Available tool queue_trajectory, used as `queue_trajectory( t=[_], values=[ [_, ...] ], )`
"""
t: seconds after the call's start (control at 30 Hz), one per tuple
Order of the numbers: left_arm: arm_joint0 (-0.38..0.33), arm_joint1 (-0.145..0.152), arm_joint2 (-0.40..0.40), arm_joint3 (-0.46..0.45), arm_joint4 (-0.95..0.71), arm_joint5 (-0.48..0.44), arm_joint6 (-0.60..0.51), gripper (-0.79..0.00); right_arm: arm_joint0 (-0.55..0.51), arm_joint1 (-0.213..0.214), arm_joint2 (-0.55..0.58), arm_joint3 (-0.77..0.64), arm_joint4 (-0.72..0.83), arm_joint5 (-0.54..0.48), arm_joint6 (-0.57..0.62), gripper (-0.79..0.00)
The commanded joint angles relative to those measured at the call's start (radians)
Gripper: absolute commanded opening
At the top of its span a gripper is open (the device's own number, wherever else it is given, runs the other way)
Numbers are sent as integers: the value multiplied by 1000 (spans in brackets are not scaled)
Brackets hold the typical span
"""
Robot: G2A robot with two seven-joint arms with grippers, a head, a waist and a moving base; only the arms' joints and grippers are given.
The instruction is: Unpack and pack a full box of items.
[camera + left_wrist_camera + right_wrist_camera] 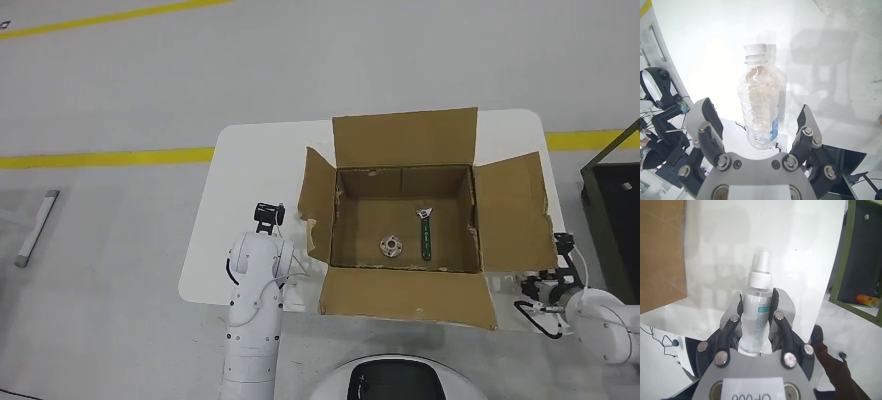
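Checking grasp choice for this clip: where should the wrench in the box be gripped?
Probably mid-handle of the wrench, from straight above: it lies flat on the box floor, the walls bar any side approach, and fingers can close across the narrow green shaft.

Box (405, 135) on table (260, 180), toward its right edge. In box: wrench (425, 232) right of round fitting (390, 244). Spray bottle (758, 306) by table's near right corner, right of box.
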Motion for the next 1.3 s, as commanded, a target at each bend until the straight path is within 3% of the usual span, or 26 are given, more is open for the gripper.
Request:
queue_trajectory(
  t=[0.0,0.17,0.3,0.37,0.4,0.43,0.47,0.57,0.6,0.73,0.87,1.03,1.27],
  values=[
    [0,0,0,0,0,0,0,0,2,0,-2,-2,5,4,2,-474],
    [0,0,0,0,0,0,0,0,0,0,14,-15,26,31,1,-391],
    [0,0,0,0,0,0,0,0,-17,0,68,-56,72,66,-17,-268],
    [0,0,0,0,0,0,0,0,-31,0,110,-80,92,87,-30,-262],
    [0,0,0,0,0,0,0,0,-35,0,140,-98,98,105,-45,-292],
    [0,0,0,0,0,0,0,0,-40,-1,169,-117,119,129,-62,-400],
    [0,0,0,0,0,0,0,0,-37,-3,211,-142,139,173,-100,-443],
    [0,0,0,0,0,0,0,0,-40,-15,296,-241,225,307,-207,-742],
    [0,0,0,0,0,0,0,0,-45,-17,310,-272,242,326,-226,-785],
    [0,0,0,0,0,0,0,0,-21,-19,302,-373,270,336,-273,-785],
    [0,0,0,0,0,0,0,0,81,-9,196,-373,253,266,-257,-785],
    [0,0,0,0,0,0,0,0,222,-3,-68,-358,127,275,-176,-785],
    [0,0,0,0,0,0,0,0,459,-24,-458,-150,-122,350,-107,-785]
  ],
)
